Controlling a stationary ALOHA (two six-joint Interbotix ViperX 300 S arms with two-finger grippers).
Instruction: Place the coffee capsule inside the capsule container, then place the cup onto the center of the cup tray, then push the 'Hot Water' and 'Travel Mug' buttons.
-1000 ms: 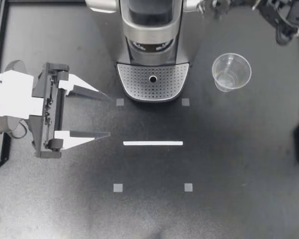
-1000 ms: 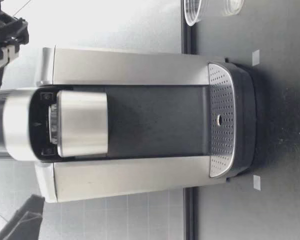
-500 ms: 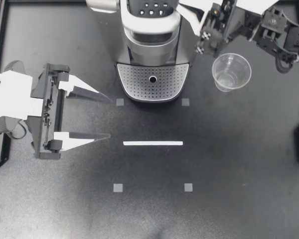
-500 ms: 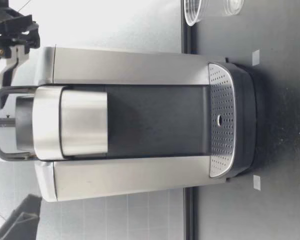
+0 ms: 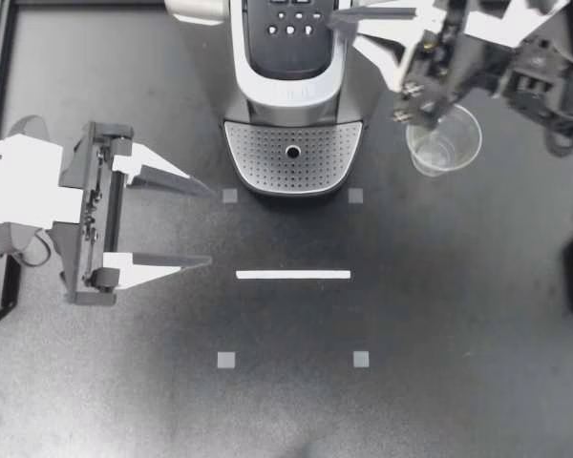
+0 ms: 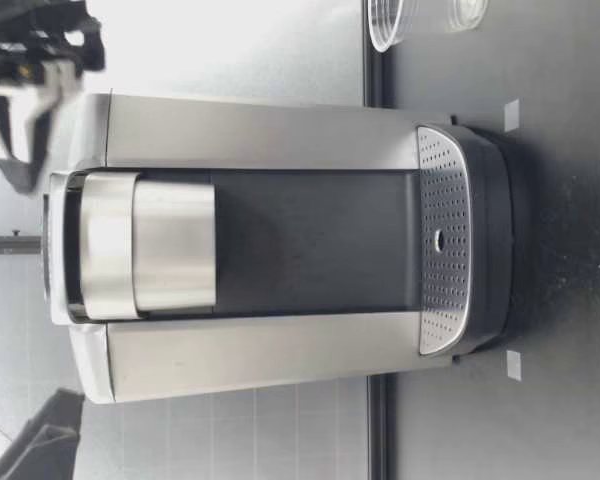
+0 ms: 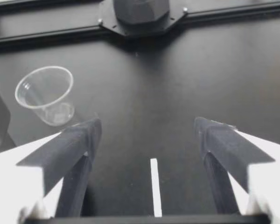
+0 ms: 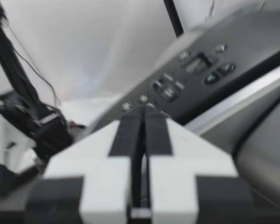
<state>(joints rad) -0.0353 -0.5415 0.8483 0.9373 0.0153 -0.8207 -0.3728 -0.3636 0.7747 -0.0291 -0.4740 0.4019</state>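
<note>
Hovering over the coffee machine [image 5: 291, 91], my right gripper [image 5: 339, 16] has its fingers pressed together with nothing between them. Their tips are over the button panel [image 5: 288, 29], at the edge nearest that arm, and I cannot tell whether they touch it. In the right wrist view the buttons [image 8: 196, 70] lie just ahead of the closed tips. The cup [image 5: 443, 141] stands upright on the table beneath that arm's wrist, behind the fingertips, beside the machine and apart from the cup tray [image 5: 293, 157]. My left gripper [image 5: 208, 224] is spread wide and holds nothing. The white tape strip [image 7: 154, 186] shows ahead between its fingers, and the cup stands well ahead, past one finger.
</note>
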